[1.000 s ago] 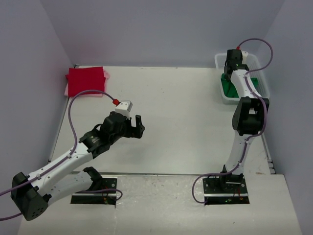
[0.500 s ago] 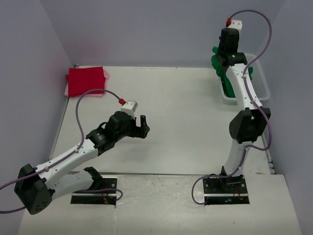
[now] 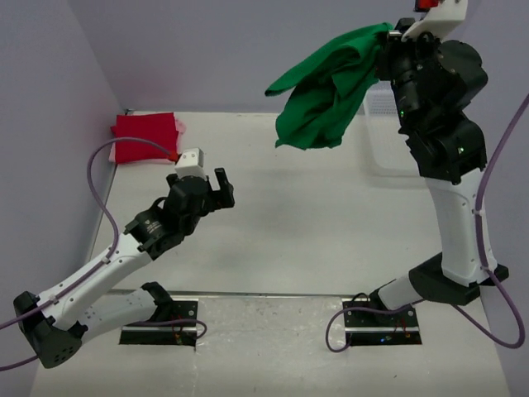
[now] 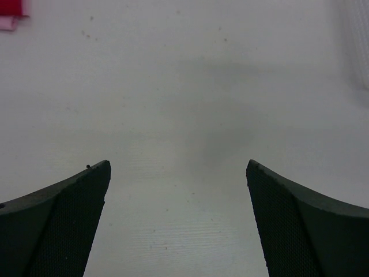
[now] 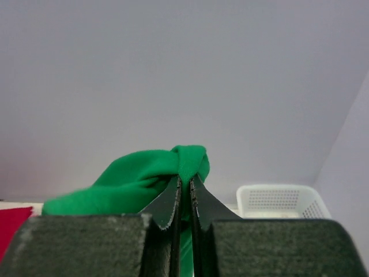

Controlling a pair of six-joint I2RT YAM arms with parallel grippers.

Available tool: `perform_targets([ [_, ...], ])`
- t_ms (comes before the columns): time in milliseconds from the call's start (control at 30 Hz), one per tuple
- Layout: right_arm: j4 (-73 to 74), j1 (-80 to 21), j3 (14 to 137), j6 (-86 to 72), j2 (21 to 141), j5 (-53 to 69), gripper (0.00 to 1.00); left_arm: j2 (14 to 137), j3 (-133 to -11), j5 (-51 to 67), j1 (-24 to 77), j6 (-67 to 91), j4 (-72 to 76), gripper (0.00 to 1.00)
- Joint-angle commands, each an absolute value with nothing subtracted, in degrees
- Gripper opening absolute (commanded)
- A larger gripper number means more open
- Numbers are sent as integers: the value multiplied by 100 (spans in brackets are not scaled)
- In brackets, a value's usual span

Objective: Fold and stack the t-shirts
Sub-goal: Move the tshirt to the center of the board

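High above the table, my right gripper [image 5: 184, 182] pinches the bunched green t-shirt [image 3: 318, 107]. I should lower it left of the basket, spreading it flat for my wide-open left gripper [image 4: 177, 166].

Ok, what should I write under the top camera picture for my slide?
Right gripper holds the green t-shirt high above the table; left gripper hovers open; red t-shirt lies folded far left.

green t-shirt [image 3: 322, 91]; red t-shirt [image 3: 145, 136]; pale pink t-shirt [image 4: 8, 23]; white mesh basket [image 5: 277, 199].
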State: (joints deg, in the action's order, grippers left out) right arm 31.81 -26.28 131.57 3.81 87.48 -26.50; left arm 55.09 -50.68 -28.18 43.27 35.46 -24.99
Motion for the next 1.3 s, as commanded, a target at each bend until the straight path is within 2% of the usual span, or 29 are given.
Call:
perform_targets([
  [0, 3918, -2970, 13368, 327, 8623, -2330, 0, 5467, -5668, -4078, 4342, 3788, -3330, 100],
  [100, 4315, -3120, 12983, 0, 8254, -1777, 0, 5441, -5809, -3982, 4342, 3788, -3524, 100],
  [233, 3920, -3120, 11639, -246, 7823, -1530, 0, 5414, -5740, -3701, 4351, 3718, -3507, 100],
  [333, 3999, -3120, 11198, -246, 8067, -909, 0, 5510, -5695, -3665, 4351, 3691, -3480, 100],
  [367, 3999, -3129, 11067, -263, 8199, -871, 17, 5546, -5695, -3682, 4351, 3700, -3489, 100],
  [433, 4008, -3120, 11074, -308, 8741, -1088, 73, 5546, -5704, -3683, 4351, 3718, -3481, 100],
  [467, 3990, -3120, 11126, -282, 8919, -1316, 85, 5555, -5739, -3744, 4351, 3683, -3454, 100],
  [567, 4095, -3076, 11548, -141, 9429, -1817, 95, 5607, -5739, -3552, 4351, 3315, -3174, 100],
  [600, 4305, -3076, 11653, -167, 9465, -2011, 96, 5660, -5713, -3403, 4351, 3218, -3068, 99],
  [700, 4342, -3041, 11305, -464, 8993, -2645, 98, 6089, -5538, -1912, 4351, 2734, -2375, 94],
  [733, 4316, -3024, 10815, -562, 8774, -2689, 98, 6413, -5450, -1081, 4351, 2699, -1973, 93],
  [833, 4315, -3006, 9796, -922, 7930, -2979, 98, 7168, -5204, -344, 4561, 2768, -1330, 93],
  [1033, 4464, -2927, 8212, -1414, 6620, -3515, 98, 8680, -5615, -737, 5378, 2567, -818, 91],
  [1267, 4632, -2259, 7673, -1556, 5959, -3076, 98, 9527, -6117, -518, 5590, 2654, -282, 90],
])
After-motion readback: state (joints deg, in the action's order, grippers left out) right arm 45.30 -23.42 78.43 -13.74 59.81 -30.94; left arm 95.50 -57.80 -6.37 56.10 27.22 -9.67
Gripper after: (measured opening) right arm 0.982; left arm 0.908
